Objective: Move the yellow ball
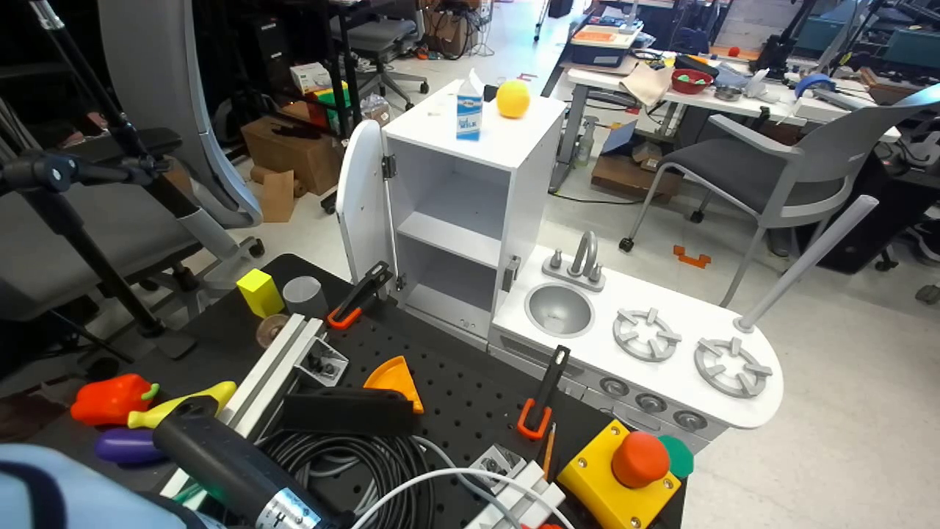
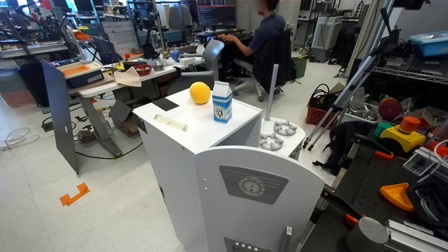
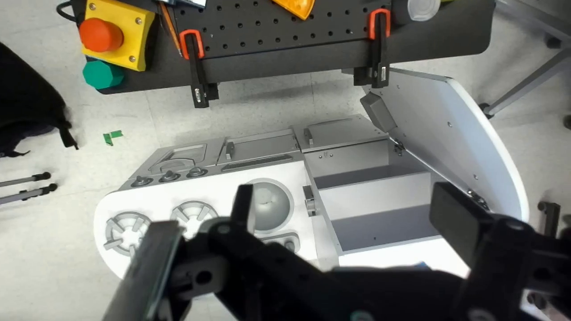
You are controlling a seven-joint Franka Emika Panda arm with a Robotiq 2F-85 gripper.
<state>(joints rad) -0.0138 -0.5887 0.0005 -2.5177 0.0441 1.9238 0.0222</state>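
The yellow ball (image 1: pixel 512 99) rests on the white top of the tall toy cabinet (image 1: pixel 448 195), beside and behind a small white-and-blue milk carton (image 1: pixel 469 114). In an exterior view the ball (image 2: pixel 200 92) stands just apart from the carton (image 2: pixel 222 103), near a dark patch on the cabinet top. In the wrist view the ball is hidden; only a blue bit of the carton shows above the gripper body. My gripper (image 3: pixel 350 214) is open and empty, its two fingers wide apart, above the sink and cabinet area. The gripper does not show in the exterior views.
The cabinet door (image 2: pixel 259 196) stands swung open, with bare shelves inside. A toy stove counter with a sink (image 1: pixel 559 310) and faucet (image 1: pixel 585 257) joins the cabinet. A black perforated table (image 1: pixel 455 419) holds clamps, cables, toy food and a red-and-yellow stop button (image 1: pixel 631 470).
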